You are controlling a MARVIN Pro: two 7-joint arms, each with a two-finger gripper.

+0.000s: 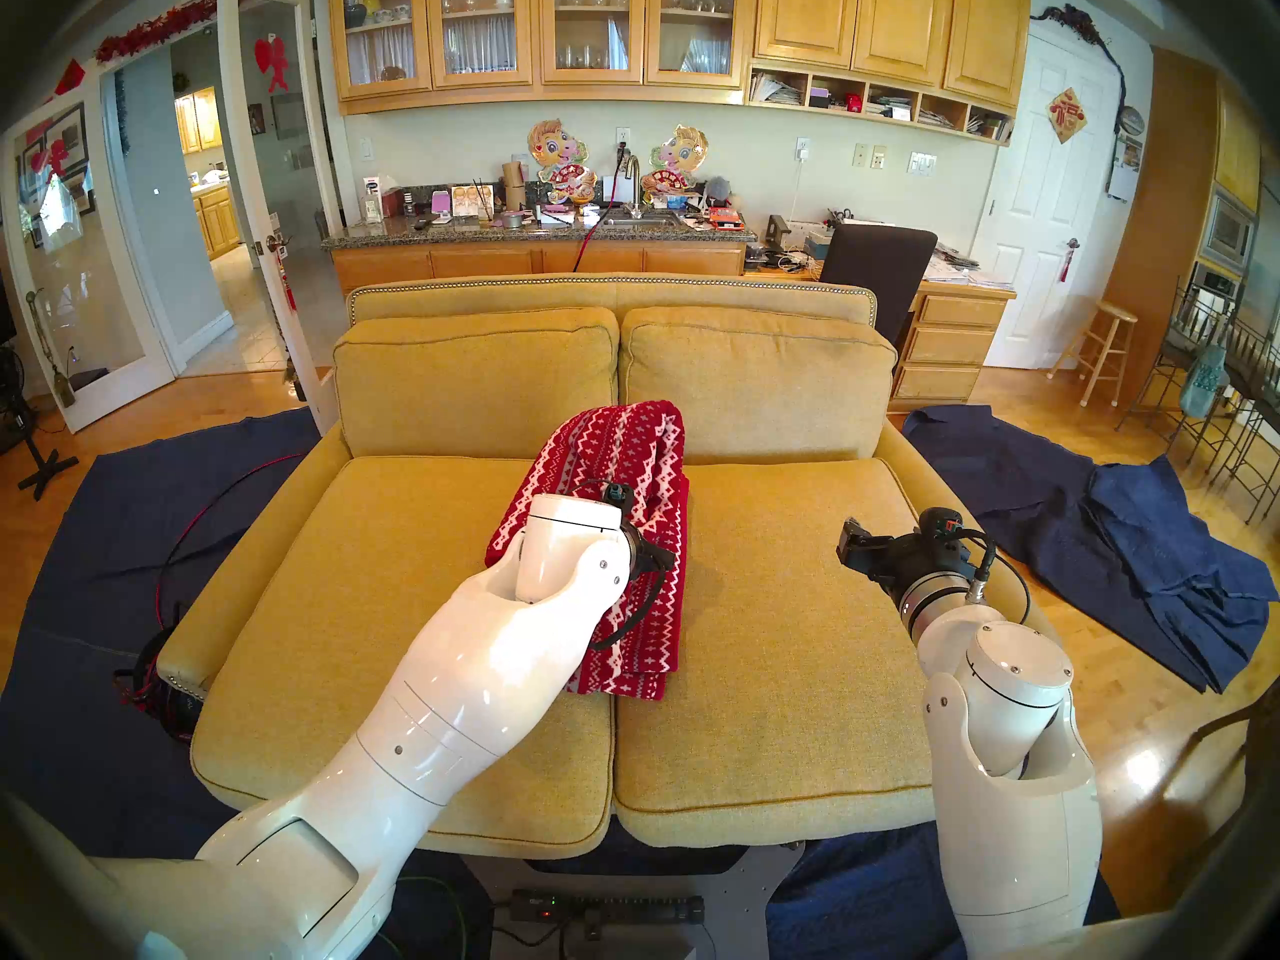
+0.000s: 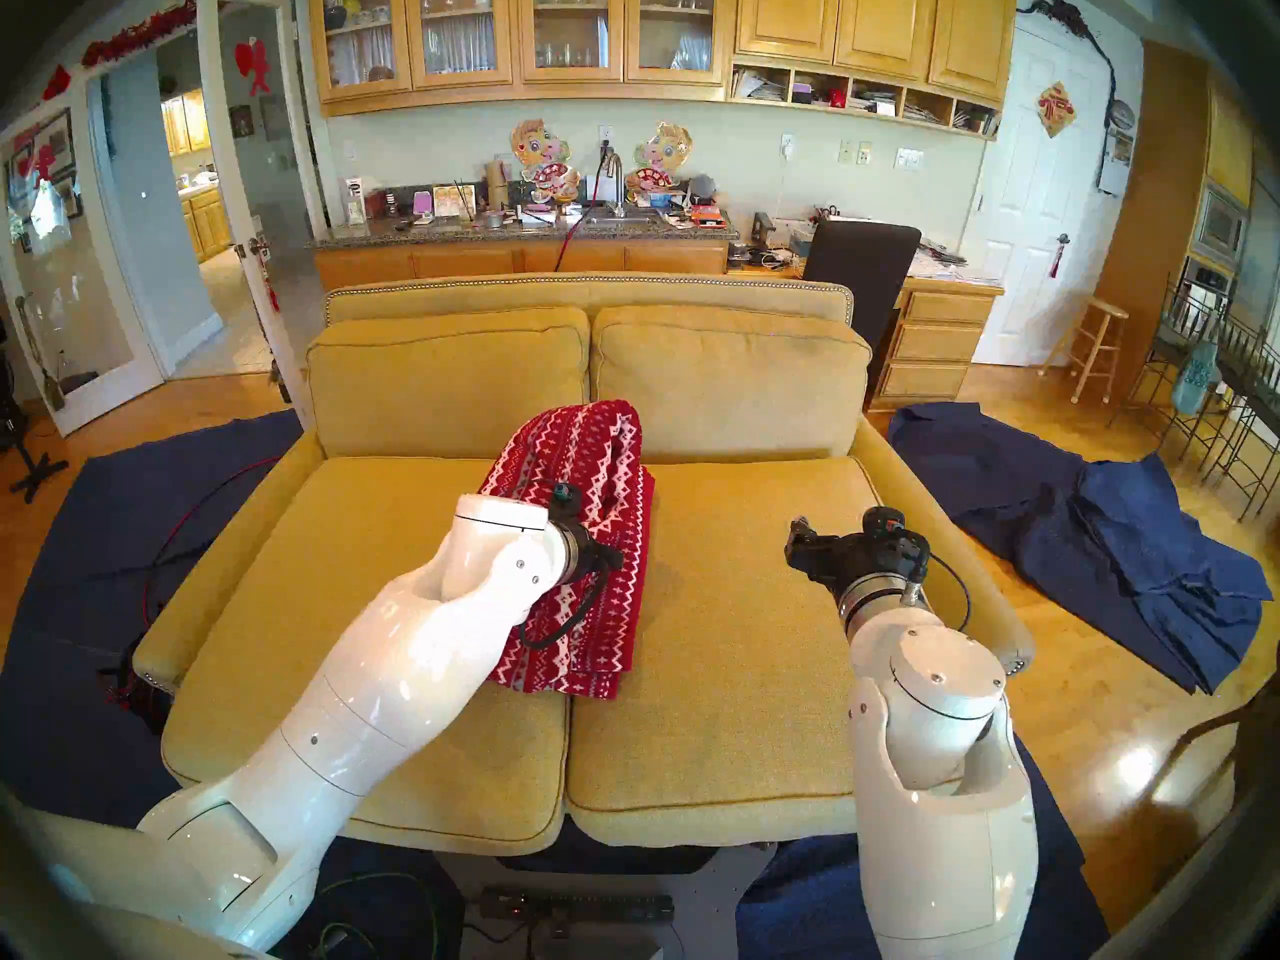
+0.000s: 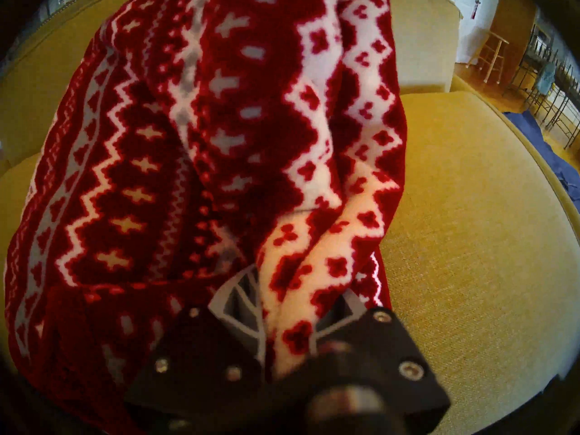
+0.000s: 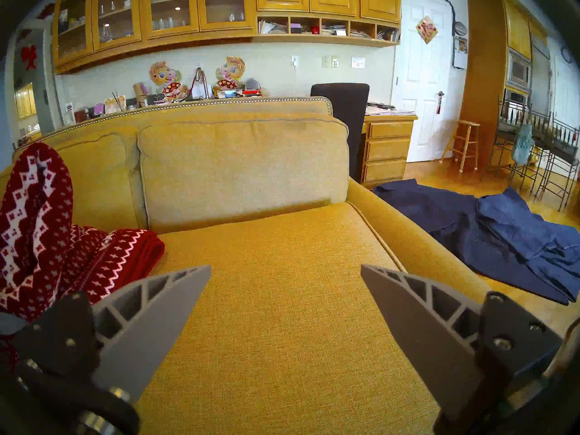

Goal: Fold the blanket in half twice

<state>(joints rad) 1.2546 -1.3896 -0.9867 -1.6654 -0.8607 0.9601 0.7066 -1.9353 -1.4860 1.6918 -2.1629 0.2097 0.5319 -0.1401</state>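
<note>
A: Status of the fingers, left unit first?

B: The left gripper (image 3: 292,302) has both grey fingers (image 3: 238,299) clamped on a gathered fold of the blanket (image 1: 609,494); the cloth fills the gap between them. The right gripper (image 4: 285,286) has its two fingers (image 4: 163,302) spread wide with nothing between them, over the right seat cushion (image 1: 783,633).

A: Item count?

B: One blanket, red with white and grey zigzag and cross stripes. One yellow sofa (image 1: 616,290) with two seat cushions and two back cushions. Navy cloths (image 1: 1136,543) lie on the floor at both ends of the sofa; the exact number cannot be told.

A: Location of the blanket?

B: It lies along the seam between the two seat cushions, folded in layers, running from near the front edge to the back cushions. Its rear portion is lifted into an arch above the lower layers, held up by the left gripper.

A: Containers?

B: Glass-fronted wall cabinets (image 1: 533,30) behind the sofa hold glasses and dishes.
</note>
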